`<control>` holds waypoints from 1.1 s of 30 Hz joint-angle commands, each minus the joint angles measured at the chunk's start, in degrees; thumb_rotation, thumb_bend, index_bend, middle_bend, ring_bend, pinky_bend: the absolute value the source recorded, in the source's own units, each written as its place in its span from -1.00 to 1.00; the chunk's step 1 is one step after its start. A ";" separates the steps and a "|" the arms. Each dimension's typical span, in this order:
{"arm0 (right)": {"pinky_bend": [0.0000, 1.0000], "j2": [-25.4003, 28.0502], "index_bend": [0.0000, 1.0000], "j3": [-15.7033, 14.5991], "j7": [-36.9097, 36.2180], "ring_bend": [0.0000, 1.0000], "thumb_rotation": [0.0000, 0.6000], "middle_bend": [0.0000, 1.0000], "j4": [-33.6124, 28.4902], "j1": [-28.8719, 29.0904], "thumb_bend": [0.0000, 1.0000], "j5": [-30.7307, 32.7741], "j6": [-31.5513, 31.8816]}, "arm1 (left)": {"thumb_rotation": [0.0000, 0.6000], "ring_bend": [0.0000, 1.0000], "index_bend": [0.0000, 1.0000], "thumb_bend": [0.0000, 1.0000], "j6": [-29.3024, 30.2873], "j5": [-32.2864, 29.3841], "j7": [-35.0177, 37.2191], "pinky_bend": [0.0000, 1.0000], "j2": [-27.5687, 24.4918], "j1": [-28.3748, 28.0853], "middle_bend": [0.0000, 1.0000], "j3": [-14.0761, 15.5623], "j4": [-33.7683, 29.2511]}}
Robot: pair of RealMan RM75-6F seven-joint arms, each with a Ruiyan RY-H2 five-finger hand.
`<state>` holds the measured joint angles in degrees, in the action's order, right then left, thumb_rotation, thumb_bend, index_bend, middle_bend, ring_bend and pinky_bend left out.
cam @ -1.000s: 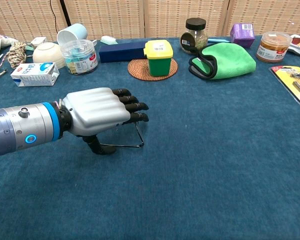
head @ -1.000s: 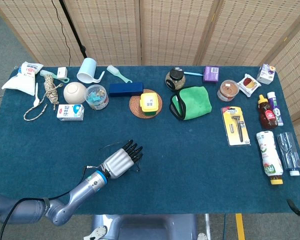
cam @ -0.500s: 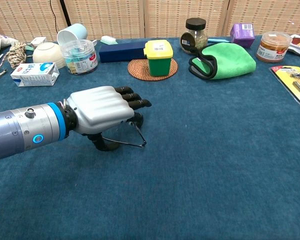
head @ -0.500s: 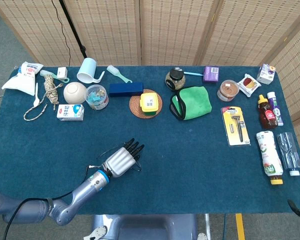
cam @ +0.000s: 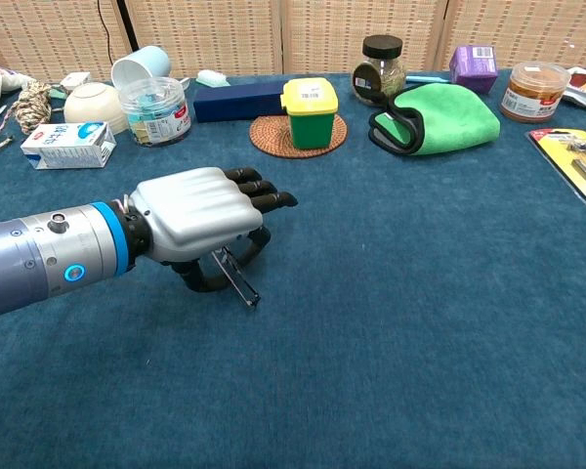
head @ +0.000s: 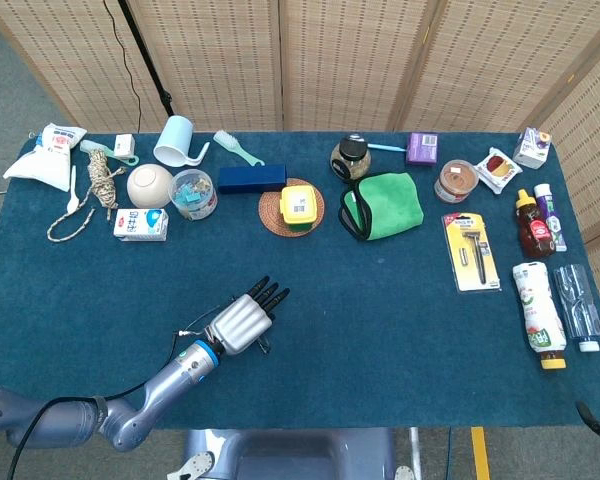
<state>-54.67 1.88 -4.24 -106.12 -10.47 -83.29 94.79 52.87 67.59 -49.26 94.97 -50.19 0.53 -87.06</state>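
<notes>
Pinching thin wire glasses [cam: 236,278], left hand [cam: 197,220], labels unreadable, right hand unseen

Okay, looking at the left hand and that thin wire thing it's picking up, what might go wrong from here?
The left hand holds the thin wire frame only by its upper end beneath the palm, with the rest resting on the blue table. Such a slim piece could slip or twist out of the fingers. Its lower tip is on the cloth, so a sideways move might snag and bend it.
</notes>
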 commanded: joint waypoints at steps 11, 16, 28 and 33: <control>-1.00 -0.11 -0.85 0.21 -0.12 -1.00 1.00 -1.00 0.04 0.30 -0.56 -0.15 -0.31 | 0.80 -1.00 -0.95 -0.36 1.19 0.78 0.58 -1.00 -5.79 0.70 -1.00 0.45 -6.64; -1.00 -0.29 -0.85 0.20 -0.07 -1.00 1.00 -1.00 0.06 0.43 -0.56 -0.29 -0.47 | 0.80 -1.00 -1.00 -0.36 3.42 3.15 3.12 -1.00 -10.90 2.25 -1.00 1.09 -9.37; -1.00 -0.73 -0.85 0.30 0.94 -1.00 1.00 -1.00 -0.39 1.03 -0.56 -0.57 -1.07 | 0.81 -1.00 -1.00 -0.37 5.19 7.20 7.58 -1.00 -18.65 5.80 -1.00 4.15 -7.06; -1.00 -0.91 -0.84 0.24 1.45 -1.00 1.00 -1.00 -0.63 1.25 -0.56 -0.58 -1.45 | 0.82 -1.00 -1.00 -0.37 4.06 7.59 8.36 -1.00 -18.80 6.73 -1.00 5.24 -4.27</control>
<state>-55.56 2.13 -2.83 -106.72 -9.25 -83.85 93.38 57.36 75.12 -41.18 76.19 -43.78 5.42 -91.99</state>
